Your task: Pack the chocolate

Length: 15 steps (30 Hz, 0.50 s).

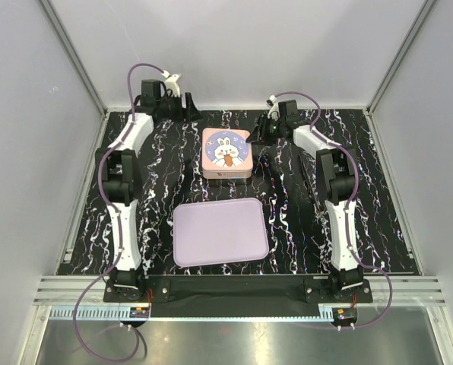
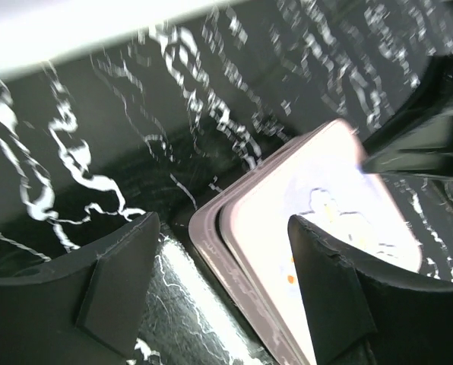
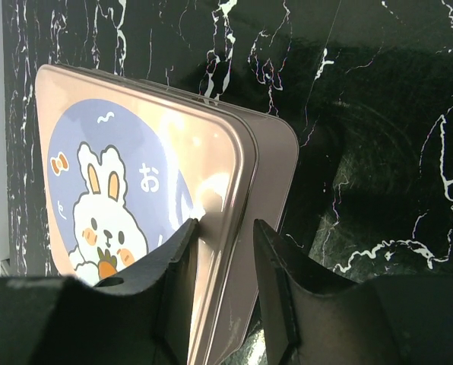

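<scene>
A glossy black worktop (image 1: 378, 228), veined with white like marble, stretches between pale enclosure walls. Two things lie directly on it. A pink square tin (image 1: 227, 152) with rounded corners sits toward the far side, about midway between left and right. Its lid shows a white cartoon rabbit holding a carrot on a blue-lilac circle. A pale lilac rectangular tray (image 1: 220, 232) with rounded corners and a low rim lies nearer the front edge. It is close in front of the tin without touching it, and turned slightly askew.
</scene>
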### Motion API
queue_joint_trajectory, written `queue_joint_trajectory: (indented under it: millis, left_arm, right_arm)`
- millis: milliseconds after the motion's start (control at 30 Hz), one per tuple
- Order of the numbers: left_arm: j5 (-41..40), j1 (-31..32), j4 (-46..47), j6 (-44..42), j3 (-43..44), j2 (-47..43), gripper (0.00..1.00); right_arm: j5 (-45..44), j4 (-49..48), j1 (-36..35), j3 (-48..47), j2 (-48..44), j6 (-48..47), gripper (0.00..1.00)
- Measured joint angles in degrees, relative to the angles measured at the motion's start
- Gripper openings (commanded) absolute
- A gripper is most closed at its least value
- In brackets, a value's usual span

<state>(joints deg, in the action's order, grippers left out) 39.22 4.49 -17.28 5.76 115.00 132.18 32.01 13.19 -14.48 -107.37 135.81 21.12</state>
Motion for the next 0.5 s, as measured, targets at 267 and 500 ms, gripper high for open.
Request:
queue_joint_trajectory:
  millis: [267,500]
  left_arm:
    - [-0.6,1.2,1.1,-0.8,-5.4,-8.9,0.69]
    - [0.6,4.8,1.5,0.7,-6.5,-6.5,0.43]
  right_arm:
    - [0.0,-0.7,0.0,0.0,0.1,1.6,0.40]
    - [-0.2,-1.5,0.0,0.1,0.2,2.6,0.40]
